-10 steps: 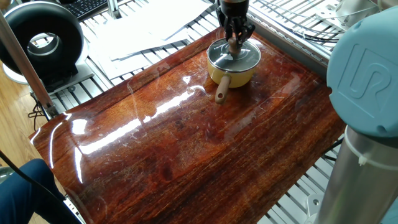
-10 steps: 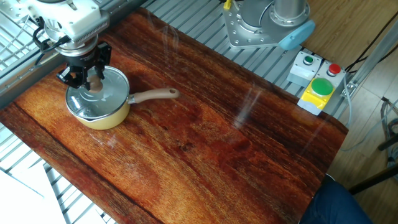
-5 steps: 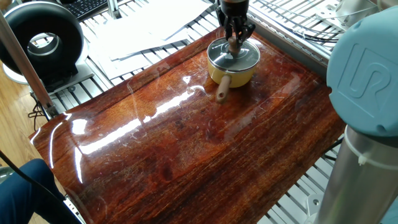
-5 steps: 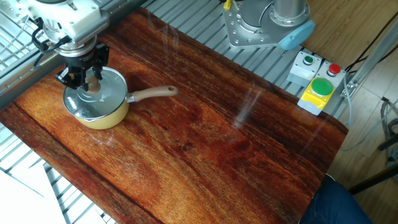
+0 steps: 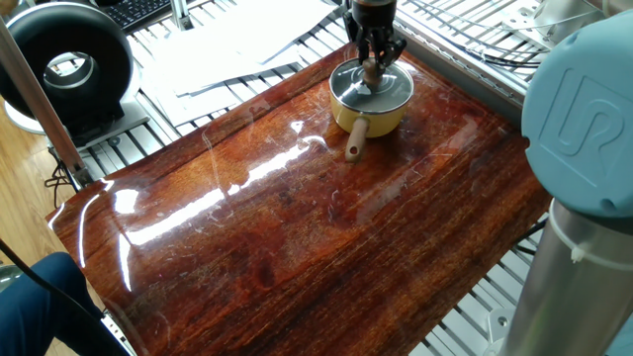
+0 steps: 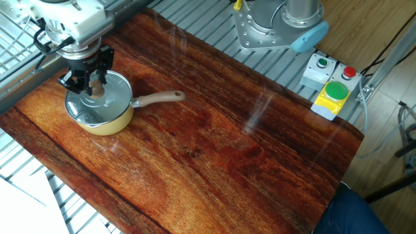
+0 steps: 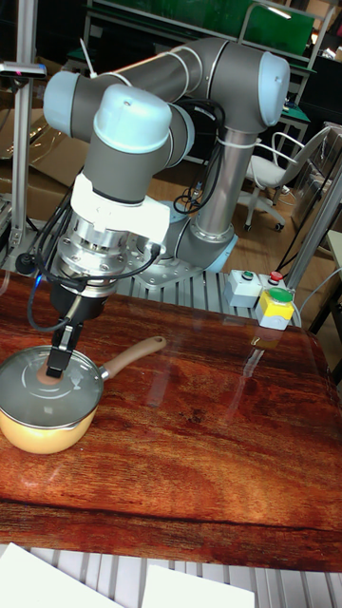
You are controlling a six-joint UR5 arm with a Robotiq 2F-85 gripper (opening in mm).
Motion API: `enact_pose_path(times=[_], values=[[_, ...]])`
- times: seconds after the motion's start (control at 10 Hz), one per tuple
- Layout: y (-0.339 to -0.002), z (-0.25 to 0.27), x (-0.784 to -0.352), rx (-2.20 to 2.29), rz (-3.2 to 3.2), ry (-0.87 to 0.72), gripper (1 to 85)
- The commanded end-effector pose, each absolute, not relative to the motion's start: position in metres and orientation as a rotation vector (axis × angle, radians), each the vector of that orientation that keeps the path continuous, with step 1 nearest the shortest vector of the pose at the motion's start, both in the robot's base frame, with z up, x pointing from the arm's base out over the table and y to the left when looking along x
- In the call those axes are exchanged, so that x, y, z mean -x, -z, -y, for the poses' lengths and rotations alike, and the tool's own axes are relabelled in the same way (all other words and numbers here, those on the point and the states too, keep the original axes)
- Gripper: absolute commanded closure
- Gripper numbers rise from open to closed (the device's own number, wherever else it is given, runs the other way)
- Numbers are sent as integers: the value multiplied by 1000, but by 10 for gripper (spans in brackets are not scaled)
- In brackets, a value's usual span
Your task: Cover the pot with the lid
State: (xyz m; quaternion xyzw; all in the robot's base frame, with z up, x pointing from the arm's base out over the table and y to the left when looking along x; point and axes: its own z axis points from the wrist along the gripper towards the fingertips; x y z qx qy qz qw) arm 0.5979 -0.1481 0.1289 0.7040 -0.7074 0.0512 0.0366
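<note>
While my claw [image 6: 89, 84] hangs straight down over the far left end of the wooden table [image 6: 214, 143], its two fingers sit on either side of the brown knob at the centre of the lid [image 6: 99, 99]; I cannot tell for sure whether they pinch the knob or only flank it. One lid and one pot [image 6: 104, 118] are on the table, and the glass lid lies on the yellow saucepan's rim, covering its mouth. In the tall fixed view the lid [image 7: 47, 384] looks level on the pot [image 7: 43, 427], with my claw [image 7: 59, 365] just above it. The pot's light wooden stick handle [image 6: 159, 99] points to the right, away from my claw, towards the open middle of the table.

Farther right, beyond the table's edge, stands my grey arm base [image 6: 276, 26]. Right of that sits one button box: a white part [image 6: 323, 68] with one small green and one small red button, joined to a yellow part [image 6: 333, 97] with one large green button.

From the one fixed view, one round black device [image 5: 69, 64] sits off the table's corner, and white paper sheets [image 5: 247, 44] lie beside the table near the pot [image 5: 371, 104]. Nothing stands between my claw [image 5: 374, 69] and the lid [image 5: 371, 84].
</note>
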Motion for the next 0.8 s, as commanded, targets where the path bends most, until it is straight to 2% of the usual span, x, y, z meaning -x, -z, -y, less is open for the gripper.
enact_pose_path(times=[0.0, 0.1, 0.2, 0.5, 0.7], values=[[-127, 140, -600, -2229, 2151, -116, 520], [-124, 142, -600, -2249, 2131, -114, 440], [-124, 142, -601, -2270, 2112, -116, 403], [-125, 139, -594, -2248, 2091, -76, 357], [-128, 118, -576, -2142, 2198, 79, 320]])
